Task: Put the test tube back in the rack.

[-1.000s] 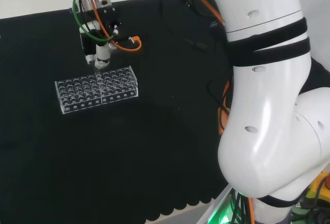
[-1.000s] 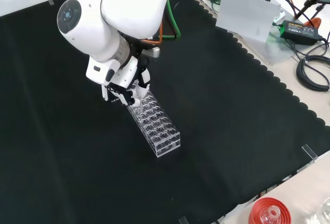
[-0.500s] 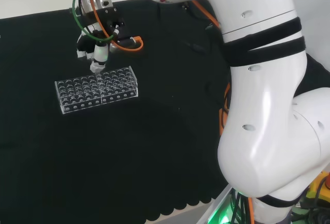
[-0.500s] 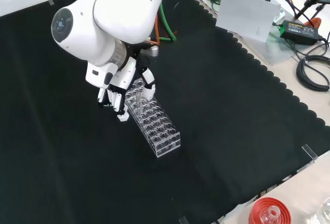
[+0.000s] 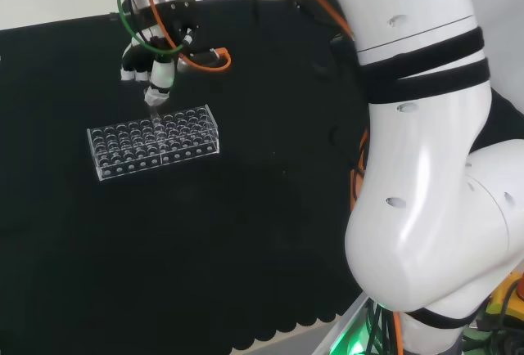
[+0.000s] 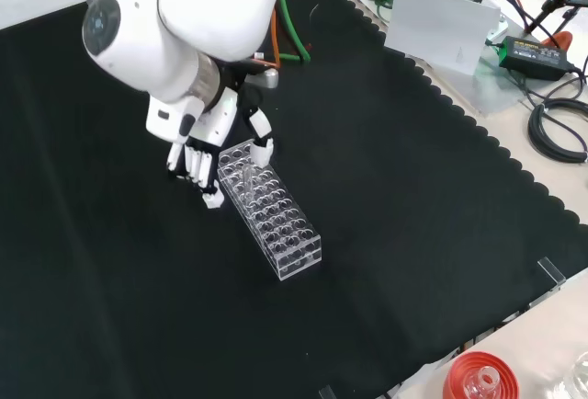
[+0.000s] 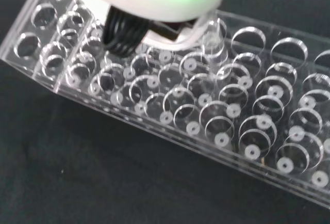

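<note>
Standing upright in a hole around the middle of the rack's (image 6: 269,218) length, the test tube (image 6: 248,175) looked seated; the robot hand (image 6: 207,146) hovered just above with fingers spread, apparently having released it.

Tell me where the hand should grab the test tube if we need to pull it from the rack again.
Take the test tube by its upper end, the part standing proud of the clear rack, and come from straight above. It stands about upright in a hole around the middle of the rack's length, so its lower part is enclosed. A pinch at the top looks best.
</note>
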Robot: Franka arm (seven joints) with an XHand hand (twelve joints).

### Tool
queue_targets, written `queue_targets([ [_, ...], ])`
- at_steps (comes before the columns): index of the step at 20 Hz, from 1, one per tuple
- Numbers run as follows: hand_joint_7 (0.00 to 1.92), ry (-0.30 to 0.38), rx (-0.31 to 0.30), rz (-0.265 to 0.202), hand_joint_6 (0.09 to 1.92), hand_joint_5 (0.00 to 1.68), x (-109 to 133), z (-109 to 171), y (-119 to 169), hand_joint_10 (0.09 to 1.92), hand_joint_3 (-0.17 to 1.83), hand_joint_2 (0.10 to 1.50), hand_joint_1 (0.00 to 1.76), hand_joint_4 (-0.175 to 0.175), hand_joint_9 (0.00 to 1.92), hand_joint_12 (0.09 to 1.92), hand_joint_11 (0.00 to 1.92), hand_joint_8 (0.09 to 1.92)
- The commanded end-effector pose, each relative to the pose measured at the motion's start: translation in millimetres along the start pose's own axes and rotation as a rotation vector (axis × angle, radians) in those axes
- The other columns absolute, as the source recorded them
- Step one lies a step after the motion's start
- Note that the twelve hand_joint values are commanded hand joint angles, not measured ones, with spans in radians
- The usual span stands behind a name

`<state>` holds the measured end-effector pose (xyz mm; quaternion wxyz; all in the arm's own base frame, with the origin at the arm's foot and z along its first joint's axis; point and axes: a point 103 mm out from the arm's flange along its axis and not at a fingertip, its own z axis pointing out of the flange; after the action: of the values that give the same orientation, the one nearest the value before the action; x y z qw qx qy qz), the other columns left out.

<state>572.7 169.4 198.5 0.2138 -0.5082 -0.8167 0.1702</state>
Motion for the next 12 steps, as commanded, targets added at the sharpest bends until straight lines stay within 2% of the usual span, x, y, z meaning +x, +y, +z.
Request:
queue_targets([
  [1, 0.41, 0.002, -0.136, -0.013, 0.60, 0.30, -14, -51, -41, 0.99, 0.67, 0.47, 1.11, 0.005, 0.54, 1.58, 0.04, 0.96],
  [6, 0.41, 0.029, -0.238, 0.006, 0.60, 0.32, -29, -85, -84, 0.99, 0.67, 0.49, 1.06, 0.002, 0.54, 1.58, 0.03, 0.96],
  [11, 0.41, 0.077, -0.366, 0.032, 0.59, 0.32, -43, -117, -141, 0.98, 0.66, 0.50, 1.04, -0.004, 0.55, 1.59, 0.02, 0.96],
  [12, 0.42, 0.098, -0.408, 0.043, 0.58, 0.33, -46, -121, -155, 0.98, 0.66, 0.51, 1.04, -0.004, 0.55, 1.59, 0.02, 0.96],
])
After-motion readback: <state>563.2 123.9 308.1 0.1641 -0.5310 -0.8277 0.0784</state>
